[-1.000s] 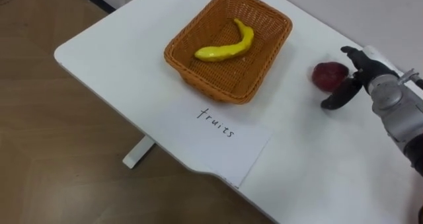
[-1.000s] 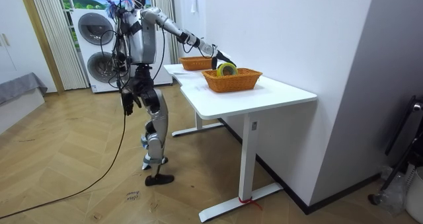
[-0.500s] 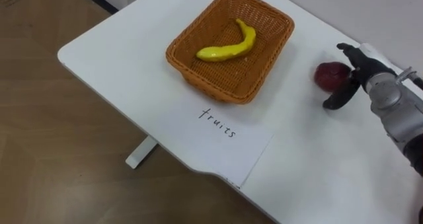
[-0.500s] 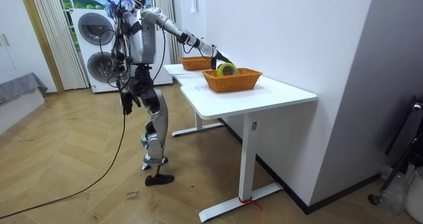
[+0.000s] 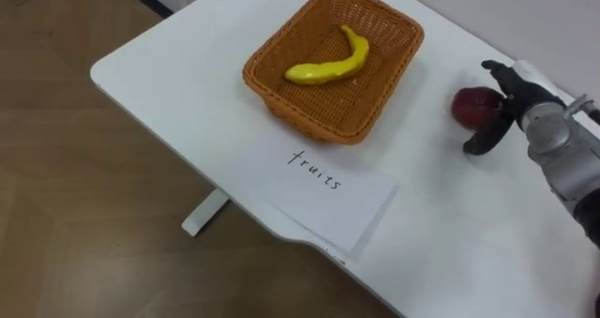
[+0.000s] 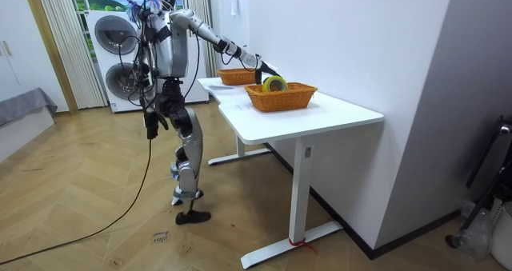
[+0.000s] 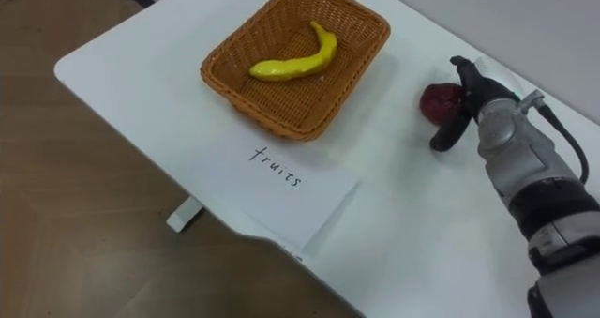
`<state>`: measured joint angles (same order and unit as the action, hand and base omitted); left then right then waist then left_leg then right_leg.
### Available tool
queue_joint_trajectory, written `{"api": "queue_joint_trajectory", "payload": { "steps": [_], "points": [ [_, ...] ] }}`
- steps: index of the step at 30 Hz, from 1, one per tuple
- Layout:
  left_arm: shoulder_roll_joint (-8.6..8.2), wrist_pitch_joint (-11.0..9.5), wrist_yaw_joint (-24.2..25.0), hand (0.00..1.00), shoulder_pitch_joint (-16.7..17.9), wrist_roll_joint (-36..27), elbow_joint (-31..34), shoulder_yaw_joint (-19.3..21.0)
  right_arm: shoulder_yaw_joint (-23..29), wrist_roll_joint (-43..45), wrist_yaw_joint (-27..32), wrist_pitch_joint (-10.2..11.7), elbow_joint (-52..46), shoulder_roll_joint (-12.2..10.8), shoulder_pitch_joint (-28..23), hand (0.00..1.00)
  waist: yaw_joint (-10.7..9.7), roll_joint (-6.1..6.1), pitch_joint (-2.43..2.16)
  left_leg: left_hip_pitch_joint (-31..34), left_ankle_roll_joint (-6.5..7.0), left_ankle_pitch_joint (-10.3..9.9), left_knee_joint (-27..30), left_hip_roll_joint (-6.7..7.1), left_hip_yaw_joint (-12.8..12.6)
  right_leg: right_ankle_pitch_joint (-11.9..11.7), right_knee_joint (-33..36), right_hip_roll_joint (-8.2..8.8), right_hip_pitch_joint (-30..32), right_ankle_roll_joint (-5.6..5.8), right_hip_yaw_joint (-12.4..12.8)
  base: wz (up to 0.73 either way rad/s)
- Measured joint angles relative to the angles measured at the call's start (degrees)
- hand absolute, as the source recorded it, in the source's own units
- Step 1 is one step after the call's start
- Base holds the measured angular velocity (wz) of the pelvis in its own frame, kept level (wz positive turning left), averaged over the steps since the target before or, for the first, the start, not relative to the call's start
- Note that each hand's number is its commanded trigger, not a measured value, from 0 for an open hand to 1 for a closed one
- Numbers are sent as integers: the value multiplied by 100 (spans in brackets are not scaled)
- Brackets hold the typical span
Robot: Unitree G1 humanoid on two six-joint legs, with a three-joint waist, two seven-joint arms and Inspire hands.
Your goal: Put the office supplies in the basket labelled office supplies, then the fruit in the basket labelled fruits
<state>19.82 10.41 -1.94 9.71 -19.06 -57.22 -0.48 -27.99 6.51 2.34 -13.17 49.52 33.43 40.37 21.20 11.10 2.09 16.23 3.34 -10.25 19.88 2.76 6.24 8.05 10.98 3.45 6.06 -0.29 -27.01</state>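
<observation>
A woven fruit basket (image 5: 281, 60) holds a yellow banana (image 5: 328, 67) on the white table (image 5: 450, 224). To its right a dark red fruit (image 5: 472, 104) rests on the tabletop. My right hand (image 5: 523, 104) reaches in from the right and brackets that fruit, fingers over its top and the thumb stretched out below, open and not closed on it. In the room view I stand at the table's end with the right arm out over it and my left hand (image 6: 150, 125) hanging by my side. A second basket (image 6: 280, 97) there carries a yellow-green tape roll (image 6: 274, 84).
A paper sheet (image 5: 328, 189) with handwriting lies in front of the fruit basket, near the table's rounded front edge. The wall runs close behind the table. Wooden floor lies to the left, and stacked washing machines (image 6: 120, 55) stand behind me.
The whole eye view has shifted slightly to the right, so the camera moved. The right hand keeps its place around the red fruit.
</observation>
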Motion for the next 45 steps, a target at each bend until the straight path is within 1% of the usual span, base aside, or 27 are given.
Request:
{"api": "queue_joint_trajectory", "payload": {
  "steps": [2, 3, 7, 9, 17, 21, 27, 37, 41, 45],
  "points": [
    [3, 1, 5, 0, 0, 2, -9, -48, -3, 1, -7, 21, 77, 0, 35, 0, 27, -19, 10, 9, -7, 5, 11, -1, 16, -3, 0, -9, 0, -5, 1, 2],
    [4, 0, 13, 0, -3, 2, -9, -95, -4, 4, -24, 70, 186, 0, 90, 0, 56, -36, 11, 17, -12, 8, 15, -2, 19, -7, -8, -14, 2, -11, 2, 0],
    [10, -7, 18, 0, -4, 2, -11, -152, -5, 5, -87, 144, 380, 11, 189, 0, 117, -92, 13, 16, -28, 18, 2, -6, 38, -14, -10, -25, 4, -23, 1, 0],
    [12, -7, 18, 0, -3, 2, -13, -155, -5, 7, -130, 184, 410, 12, 200, 0, 119, -93, 14, 19, -36, 24, -3, -10, 44, -18, -12, -32, 7, -29, 1, 0],
    [12, -11, 20, 0, -8, 14, 4, -157, -3, 29, -230, 195, 414, 14, 208, 0, 121, -93, 14, 38, -56, 38, -6, -15, 66, -31, -9, -46, 30, -50, 3, 0],
    [14, -43, 28, 0, -7, 186, 47, -157, -5, 201, -256, 242, 428, 14, 248, 0, 136, -91, 13, 74, -66, 59, -14, -22, 65, -34, 48, -38, 102, -56, 3, 0],
    [18, -99, 36, 0, -7, 189, 52, -159, -12, 275, -270, 258, 446, 13, 275, 0, 153, -85, 13, 124, -74, 82, -14, -25, 63, -41, 74, -34, 165, -67, -1, 0],
    [18, -129, 37, 0, -6, 188, 112, -161, -13, 286, -271, 261, 482, 13, 282, 0, 178, -78, 16, 142, -82, 90, -14, -31, 61, -47, 77, -37, 182, -78, -3, 0],
    [18, -135, 37, 0, -9, 188, 131, -161, -14, 284, -273, 256, 486, 13, 282, 0, 214, -73, 19, 141, -82, 89, -14, -39, 46, -54, 77, -36, 187, -87, -6, -1],
    [30, -193, 113, 0, -9, 191, 123, -142, -23, 364, -315, 251, 490, 14, 281, 0, 267, -63, 24, 147, -86, 90, -12, -55, 31, -60, 81, -44, 193, -96, -9, 0]
  ]
}}
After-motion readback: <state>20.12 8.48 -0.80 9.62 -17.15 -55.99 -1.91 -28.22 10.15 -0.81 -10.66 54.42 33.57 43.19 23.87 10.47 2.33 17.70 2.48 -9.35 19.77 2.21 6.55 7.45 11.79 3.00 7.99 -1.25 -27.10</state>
